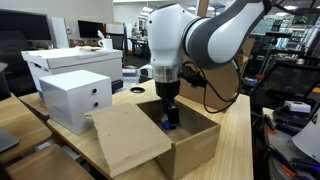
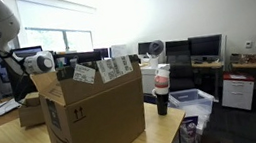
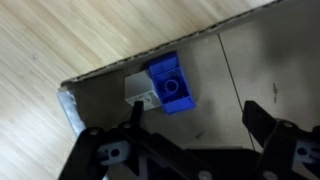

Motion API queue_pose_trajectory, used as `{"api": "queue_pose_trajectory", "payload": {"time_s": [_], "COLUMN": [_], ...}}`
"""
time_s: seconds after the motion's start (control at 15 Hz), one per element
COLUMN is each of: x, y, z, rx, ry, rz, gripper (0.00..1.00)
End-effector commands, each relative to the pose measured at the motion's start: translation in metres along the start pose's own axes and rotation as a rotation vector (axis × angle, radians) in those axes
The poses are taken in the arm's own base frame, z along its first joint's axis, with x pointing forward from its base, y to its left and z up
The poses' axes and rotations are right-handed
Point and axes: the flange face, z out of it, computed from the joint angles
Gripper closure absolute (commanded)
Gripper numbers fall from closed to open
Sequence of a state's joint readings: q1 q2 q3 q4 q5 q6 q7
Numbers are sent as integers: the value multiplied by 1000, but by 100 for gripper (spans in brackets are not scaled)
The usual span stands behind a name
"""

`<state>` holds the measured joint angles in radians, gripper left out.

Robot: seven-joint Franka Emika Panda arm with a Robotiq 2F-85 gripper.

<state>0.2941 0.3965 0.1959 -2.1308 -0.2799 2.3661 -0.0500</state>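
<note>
The wooden table took up most of the scene, with the big white and grey robot arm bent over it from above. Right under the arm sat an open cardboard box, with one flap folded out flat toward the camera. In an exterior view, another cardboard box showed from the side, so its inside was hidden there. A stack of dark, red and white cups stood just beside it.

Next to the box in an exterior view were two white boxes, one behind the other, well apart from the arm.

The gripper was down inside the cardboard box, pointing straight at the floor of it. In the wrist view the gripper was spread wide with nothing between its fingers, so it wasn't holding anything.

The blue block lay on the bottom of the box near one wall, just ahead of the fingertips and closer to one finger than the other. I couldn't tell if anything was touching it. A small grey piece sat right up against the block.
</note>
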Motion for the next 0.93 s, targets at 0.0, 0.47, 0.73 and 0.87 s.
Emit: {"api": "queue_pose_trajectory", "payload": {"time_s": [0.0,0.47,0.73,0.87], "x": [2,-10,-20,-25], "y": [7,-3,-12,-17], "z": [13,7,3,1], "rx": [-18,18,10,7], "ry": [-16,-59,-70,-66], "rz": [-1,22,27,22], "gripper": [0,0,0,0]}}
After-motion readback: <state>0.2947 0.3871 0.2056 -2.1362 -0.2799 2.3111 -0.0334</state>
